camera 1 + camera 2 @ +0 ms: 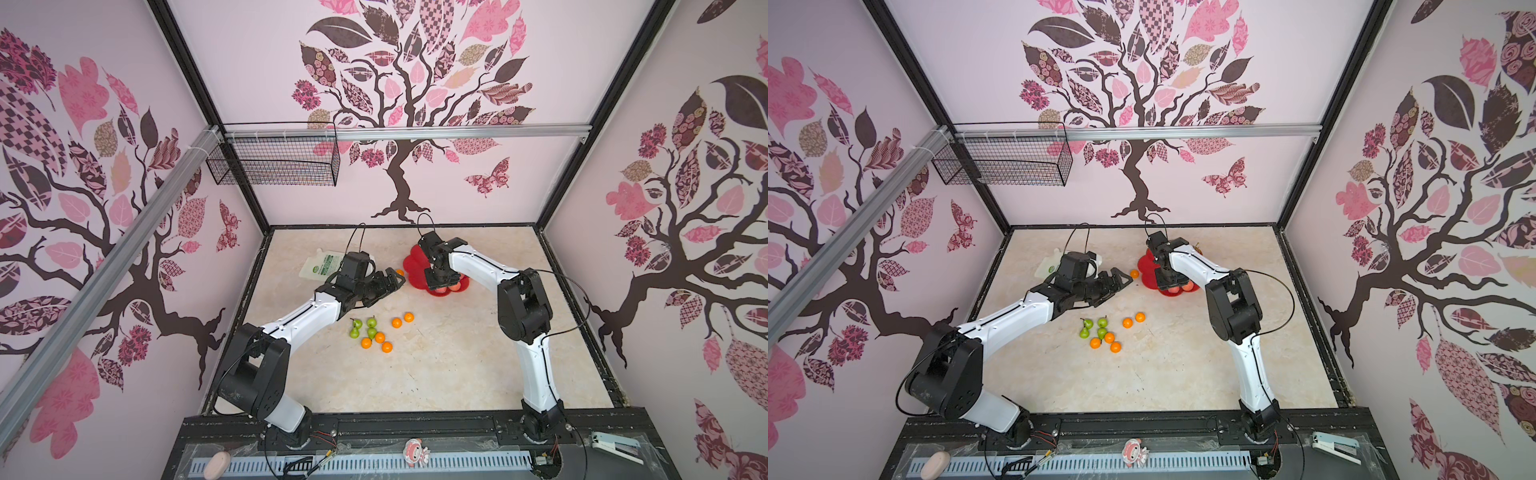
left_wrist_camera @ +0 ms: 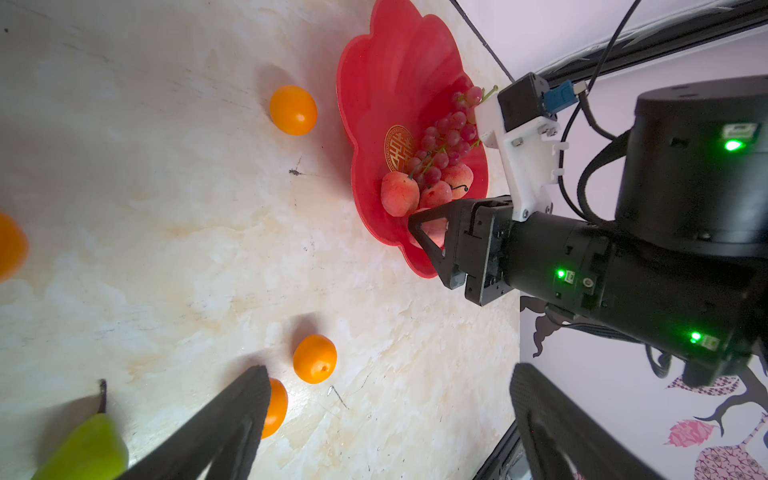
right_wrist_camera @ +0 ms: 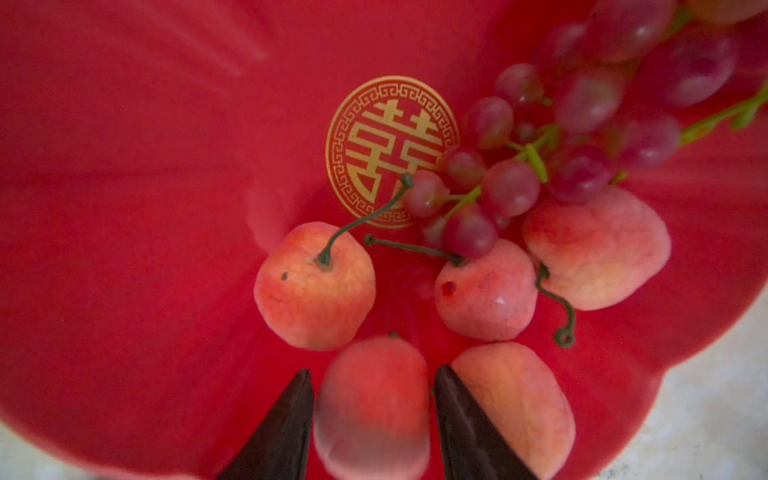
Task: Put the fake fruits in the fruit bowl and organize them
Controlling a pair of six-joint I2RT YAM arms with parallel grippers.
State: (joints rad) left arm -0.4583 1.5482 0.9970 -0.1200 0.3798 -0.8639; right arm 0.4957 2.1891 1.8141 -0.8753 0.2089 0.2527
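The red scalloped fruit bowl (image 1: 411,266) (image 3: 124,208) sits at the back of the table and holds a grape bunch (image 3: 582,124) and several pink peaches (image 3: 314,286). My right gripper (image 3: 374,374) (image 1: 440,284) hangs low over the bowl's near side. Its jaws are open, with a blurred peach (image 3: 372,415) between them and a thin gap on each side. My left gripper (image 2: 390,374) (image 1: 395,282) is wide open and empty above the table, next to a lone orange (image 1: 399,272) left of the bowl. Several green pears (image 1: 356,323) and oranges (image 1: 397,322) lie loose mid-table.
A white pouch with a green label (image 1: 320,266) lies behind the left arm. A black wire basket (image 1: 274,162) hangs on the back left rail. The bowl (image 2: 399,62) stands close to the rear wall.
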